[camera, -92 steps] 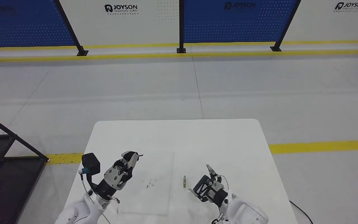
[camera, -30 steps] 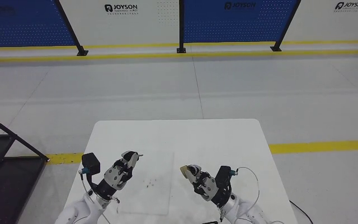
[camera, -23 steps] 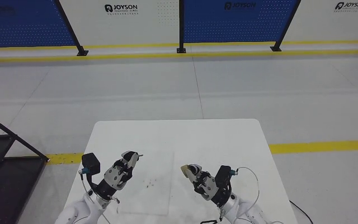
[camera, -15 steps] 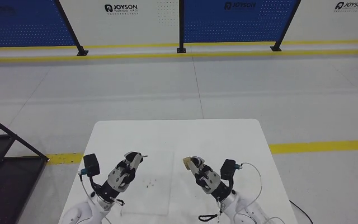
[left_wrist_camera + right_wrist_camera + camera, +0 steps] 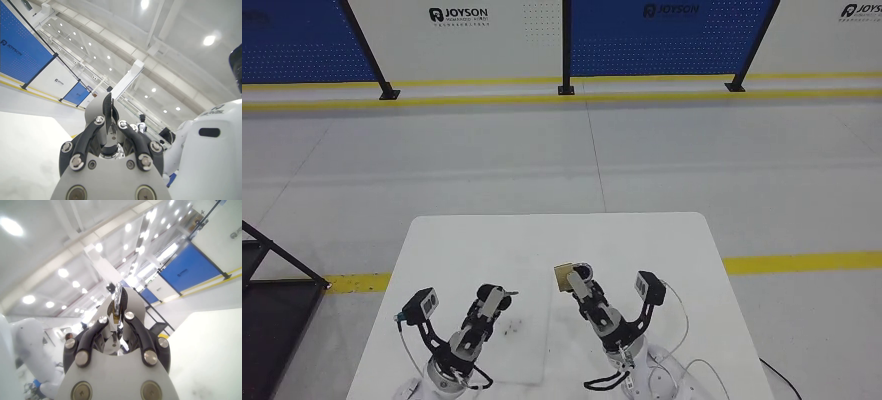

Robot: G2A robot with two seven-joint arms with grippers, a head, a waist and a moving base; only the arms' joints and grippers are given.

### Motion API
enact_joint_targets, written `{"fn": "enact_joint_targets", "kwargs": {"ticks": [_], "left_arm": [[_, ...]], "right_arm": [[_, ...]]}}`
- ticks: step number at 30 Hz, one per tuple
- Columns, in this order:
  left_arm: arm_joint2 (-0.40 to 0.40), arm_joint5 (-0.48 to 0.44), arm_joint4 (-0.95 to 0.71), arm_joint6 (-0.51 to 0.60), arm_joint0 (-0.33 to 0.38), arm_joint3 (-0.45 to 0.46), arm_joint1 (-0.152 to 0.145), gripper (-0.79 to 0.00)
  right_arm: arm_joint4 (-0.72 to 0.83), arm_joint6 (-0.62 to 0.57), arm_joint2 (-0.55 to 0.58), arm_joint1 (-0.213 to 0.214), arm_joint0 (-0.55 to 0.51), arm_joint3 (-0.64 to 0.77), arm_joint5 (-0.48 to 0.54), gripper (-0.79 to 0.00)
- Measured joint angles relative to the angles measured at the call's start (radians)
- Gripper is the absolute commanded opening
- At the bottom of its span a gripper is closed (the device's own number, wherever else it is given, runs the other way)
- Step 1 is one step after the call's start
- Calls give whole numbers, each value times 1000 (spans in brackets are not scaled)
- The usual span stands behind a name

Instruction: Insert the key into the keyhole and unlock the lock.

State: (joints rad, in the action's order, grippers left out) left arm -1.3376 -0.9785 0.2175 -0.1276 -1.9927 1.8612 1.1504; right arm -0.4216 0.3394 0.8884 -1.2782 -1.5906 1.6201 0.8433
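With 12 o'clock taken as the far edge of the table (image 5: 662,240) in the top view, the left gripper (image 5: 498,295) is held over the table's near left part. Its tip is aimed toward 1 o'clock. In the left wrist view its jaws are pressed together, and a thin metal sliver, taken to be the key (image 5: 510,293), is seen edge-on between the ribbed pads (image 5: 107,106). The key's tip sticks out just past the fingertips in the top view.

The right gripper (image 5: 578,278) is held near the table's middle, between 2 and 3 o'clock from the left gripper, with its tip aimed toward 11 o'clock. Its jaws are clamped on the lock (image 5: 116,310). The brass body is gripped between the fingers and the silver shackle rises past the fingertips. In the top view the lock (image 5: 564,275) is seen at the gripper's tip, on the side facing the left gripper.

Key and lock are kept apart, with bare table between them. A pale rectangular mat (image 5: 527,350) with a few dark specks lies under and beside the left gripper.
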Motion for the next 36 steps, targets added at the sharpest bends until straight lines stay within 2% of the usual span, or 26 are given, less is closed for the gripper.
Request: {"fn": "enact_joint_targets", "kwargs": {"ticks": [3,7,14,21,26,36], "left_arm": [[40,-30,-94,39,29,-37,-1,-785],[80,-34,-137,59,63,-65,4,-785],[120,-28,-43,6,93,-70,24,-785],[155,52,181,-159,88,-50,57,-785],[178,145,342,-308,87,-51,80,-785],[229,212,471,-474,103,-77,105,-785]], "right_arm": [[42,3,-14,-8,20,-29,39,-785],[59,3,-23,-14,29,-52,66,-785],[59,-3,-24,-15,31,-55,68,-785],[59,-3,-24,-15,31,-55,68,-785],[59,-3,-24,-15,31,-55,68,-785],[59,-3,-24,-15,31,-55,68,-785]]}}
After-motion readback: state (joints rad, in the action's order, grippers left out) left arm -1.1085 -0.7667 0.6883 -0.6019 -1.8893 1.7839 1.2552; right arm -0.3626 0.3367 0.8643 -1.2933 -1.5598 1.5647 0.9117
